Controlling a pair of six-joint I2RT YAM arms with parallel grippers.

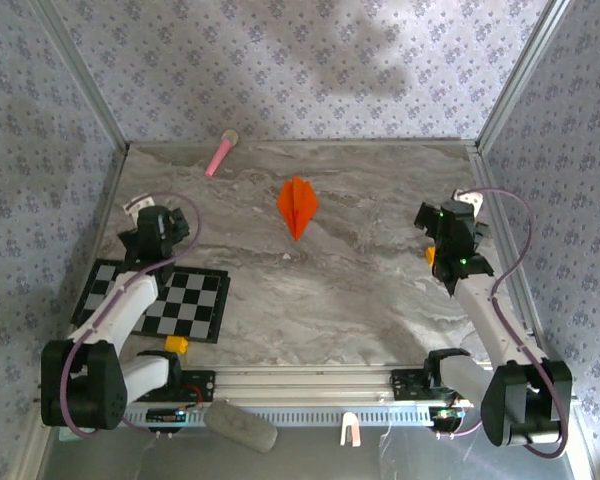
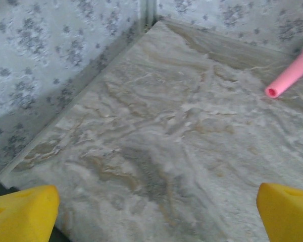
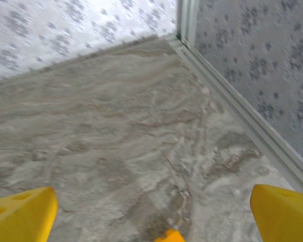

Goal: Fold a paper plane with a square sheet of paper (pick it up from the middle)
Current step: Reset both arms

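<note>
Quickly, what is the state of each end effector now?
Left end effector: open, holding nothing.
Right end effector: open, holding nothing.

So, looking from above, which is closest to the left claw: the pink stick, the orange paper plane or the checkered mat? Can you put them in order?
Measured from the left gripper:
1. Checkered mat, right beside it, at the near left.
2. Pink stick, at the far edge, left of centre.
3. Orange paper plane, out in the middle.

Robotics lab cell: marble-look table (image 1: 360, 300), patterned wall panels (image 1: 310, 70) (aluminium frame (image 1: 80, 75)), checkerboard mat (image 1: 180, 305).
</note>
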